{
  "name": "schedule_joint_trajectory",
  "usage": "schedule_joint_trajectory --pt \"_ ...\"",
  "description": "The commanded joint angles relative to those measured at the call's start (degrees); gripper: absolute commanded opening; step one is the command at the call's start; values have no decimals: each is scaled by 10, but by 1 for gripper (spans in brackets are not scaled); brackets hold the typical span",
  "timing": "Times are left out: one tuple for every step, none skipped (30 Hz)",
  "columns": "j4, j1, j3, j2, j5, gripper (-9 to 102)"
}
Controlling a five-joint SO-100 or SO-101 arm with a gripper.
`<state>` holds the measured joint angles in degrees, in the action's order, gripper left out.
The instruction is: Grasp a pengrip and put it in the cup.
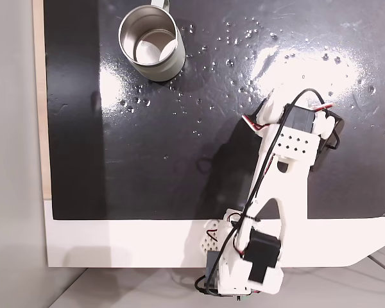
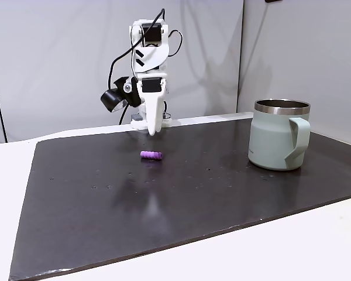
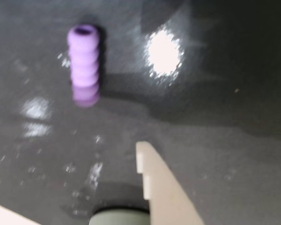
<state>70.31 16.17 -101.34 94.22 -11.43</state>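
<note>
Broadly, the bench (image 2: pixel 316 234) carried a dark glossy mat (image 2: pixel 181 199) that took up most of its top, and in a fixed view from the side the white arm (image 2: pixel 148 70) stood at the mat's far edge, folded so that its pincer (image 2: pixel 154 130) pointed straight down, its tip hanging a little above the surface. The cup (image 2: pixel 278 136) stood well apart to the right in that view, upright, handle turned toward the near side; in the fixed view from above the cup (image 1: pixel 152 42) sat at the far left corner of the mat, mouth open and empty.

In front of the arm, much closer to it than to the cup, lay the pengrip (image 2: pixel 151 155), flat on the mat, just nearer the camera than the pincer tip and almost directly below it. Its long axis ran left to right in the side view. In the wrist view the pengrip (image 3: pixel 85 65) lay up and to the left of the fixed finger (image 3: pixel 161 187), not yet between the fingers, its axis running roughly parallel to the finger's length, one open end showing at the top.

The fingers stood apart in the wrist view, a wide gap showing between the pale finger at right and the sliver of the other at the left edge, with nothing held. Judging from this, the coming move likely called for a short shift toward the pengrip before descending, so the fingers would close across its narrow ribbed body.
</note>
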Motion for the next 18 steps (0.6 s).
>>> schedule_joint_trajectory --pt "-10 6 44 -48 -5 30" --pt "-12 6 47 -63 -5 30" --pt "-16 6 50 -77 -5 30" --pt "-20 6 52 -90 -5 30" --pt "-24 6 54 -101 -5 30" --pt "-26 7 56 -112 -5 30" --pt "-29 8 60 -122 -5 30" --pt "-32 8 63 -132 -5 30" --pt "-33 9 67 -142 -5 30" --pt "-33 10 70 -149 -5 30" --pt "-34 11 74 -157 -5 29" --pt "-35 12 76 -163 -5 29" --pt "-38 14 76 -168 -5 29" --pt "-40 17 76 -172 -4 29" --pt "-42 18 76 -178 -4 29" --pt "-44 22 76 -184 -4 29" --pt "-46 25 76 -189 -4 29" --pt "-47 29 75 -192 -4 28"
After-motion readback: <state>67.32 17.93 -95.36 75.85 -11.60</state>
